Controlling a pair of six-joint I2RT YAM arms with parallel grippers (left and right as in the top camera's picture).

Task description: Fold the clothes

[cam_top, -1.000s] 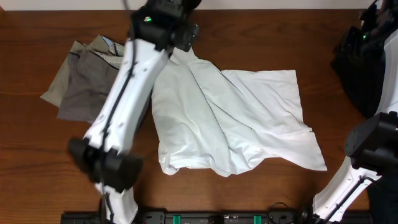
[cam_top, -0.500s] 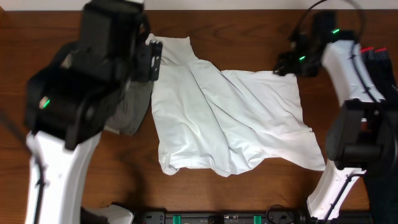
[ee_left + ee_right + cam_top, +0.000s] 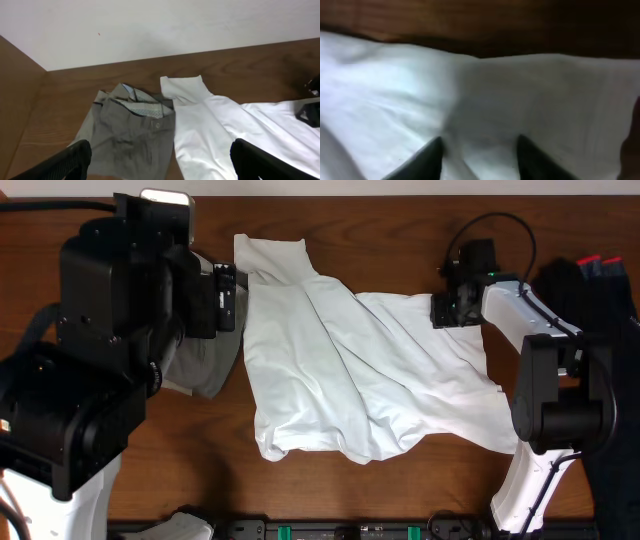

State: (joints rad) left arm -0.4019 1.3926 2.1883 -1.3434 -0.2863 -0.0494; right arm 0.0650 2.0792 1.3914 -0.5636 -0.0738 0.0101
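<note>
Now hovering with left hand (image 3: 164, 162) wide open near trousers (image 3: 130, 135); pressing right hand (image 3: 479, 157) onto white T-shirt (image 3: 370, 380). Cannot tell whether gripping.

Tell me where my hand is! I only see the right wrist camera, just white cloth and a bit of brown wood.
Observer: Your right hand is at the far right corner of a white T-shirt that lies rumpled across the table.
Operator: Is the shirt the only thing to fold?
Observer: No. Some grey-khaki trousers lie bunched up against its left edge.
Operator: What's my other hand doing?
Observer: The left hand hovers high above the trousers, fingers wide open, holding nothing.
</note>
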